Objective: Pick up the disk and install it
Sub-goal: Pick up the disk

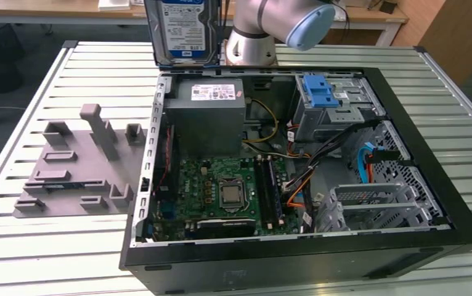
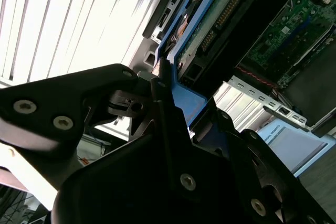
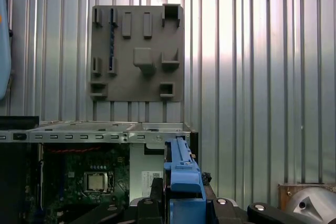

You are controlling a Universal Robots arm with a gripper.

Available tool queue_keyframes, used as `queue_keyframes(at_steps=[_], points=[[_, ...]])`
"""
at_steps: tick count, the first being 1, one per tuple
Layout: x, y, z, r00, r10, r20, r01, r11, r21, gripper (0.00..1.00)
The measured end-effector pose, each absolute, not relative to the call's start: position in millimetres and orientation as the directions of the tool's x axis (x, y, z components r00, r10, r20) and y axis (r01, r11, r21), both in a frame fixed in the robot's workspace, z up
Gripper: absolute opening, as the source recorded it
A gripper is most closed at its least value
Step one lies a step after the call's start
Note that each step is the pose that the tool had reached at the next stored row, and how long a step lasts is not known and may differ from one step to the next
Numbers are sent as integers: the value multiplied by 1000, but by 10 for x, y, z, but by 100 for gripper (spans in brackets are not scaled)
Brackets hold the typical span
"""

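In the exterior view the disk (image 1: 185, 31) hangs upright at the top edge, label toward the camera. It sits above the far rim of the open case (image 1: 458, 222), just beside the arm (image 1: 281, 24), and it is in no bay yet. The cage (image 1: 339, 114) with the blue clip (image 1: 321, 92) lies inside the case, toward the exterior view's right, with loose cables (image 1: 318, 160) close by. I judge that carrying well means holding enough height to clear the rim and those cables. In the second wrist view the gripper (image 2: 170, 103) is clenched on the disk's blue frame, black fingers (image 2: 123, 100) pressed to either side of it. That is a narrow plastic hold, so slow, even travel without swing seems wise. In the first wrist view the frame's edge stands up between the fingers over the slatted table (image 3: 252, 77), with the grey fixture (image 3: 137, 51) beyond. Holding that edge square to the case wall should ease alignment.
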State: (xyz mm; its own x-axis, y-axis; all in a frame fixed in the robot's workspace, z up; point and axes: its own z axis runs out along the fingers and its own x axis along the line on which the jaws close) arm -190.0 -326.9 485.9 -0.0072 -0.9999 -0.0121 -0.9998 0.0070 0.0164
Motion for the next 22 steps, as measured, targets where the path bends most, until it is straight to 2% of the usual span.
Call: queue_keyframes(at_steps=[22], points=[[-1579,-3269,4859,-7,-1000,-12,-1000,7,16,36]])
